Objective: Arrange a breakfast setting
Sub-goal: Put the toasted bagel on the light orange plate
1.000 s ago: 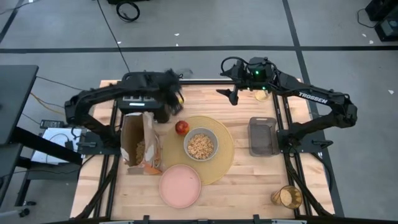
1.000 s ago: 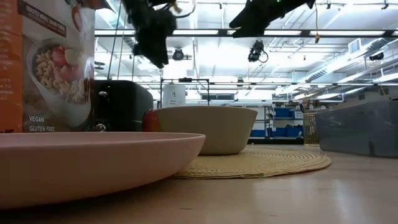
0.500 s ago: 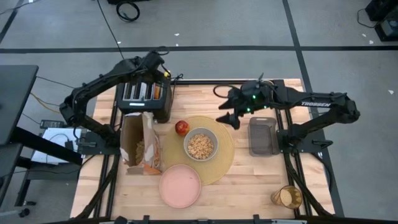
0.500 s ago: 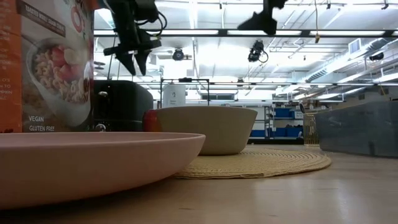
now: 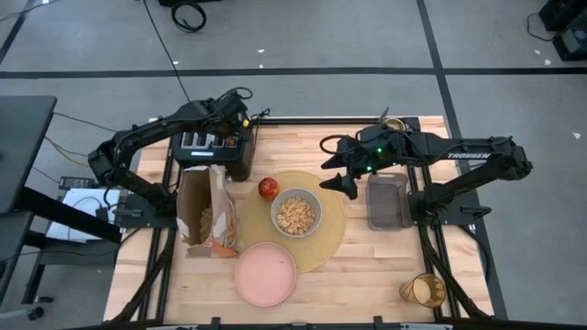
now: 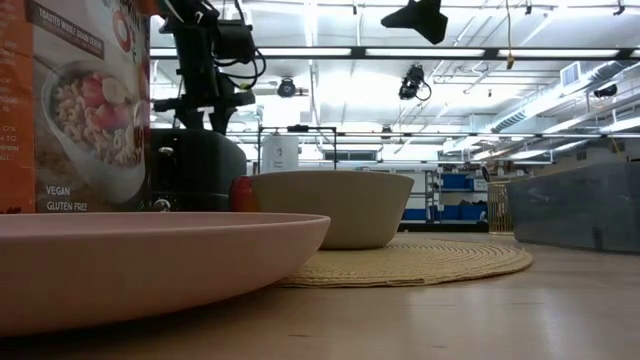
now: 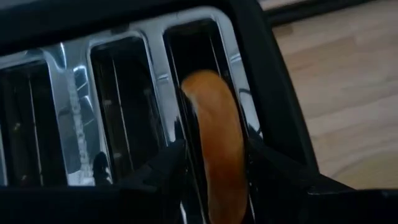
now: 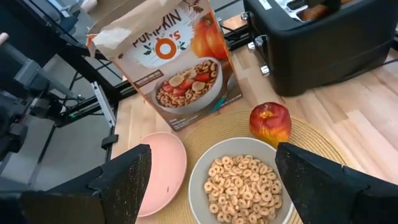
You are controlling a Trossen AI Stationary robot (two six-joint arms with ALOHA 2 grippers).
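Left gripper [image 7: 214,165] has dropped onto the toaster [image 5: 213,151], now part open around the toast round [image 7: 214,143] in its slot; right gripper [image 8: 208,171], open, has swung above the placemat edge.

Left gripper [image 5: 240,139] lowered, fingers part open around something orange. Right gripper [image 8: 208,180] raised mid-table, fingers spread wide, holding nothing.

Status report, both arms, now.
Left gripper part open around toast round in the toaster slot. Right gripper open, empty, above placemat edge near cereal bowl. No obstruction seen.
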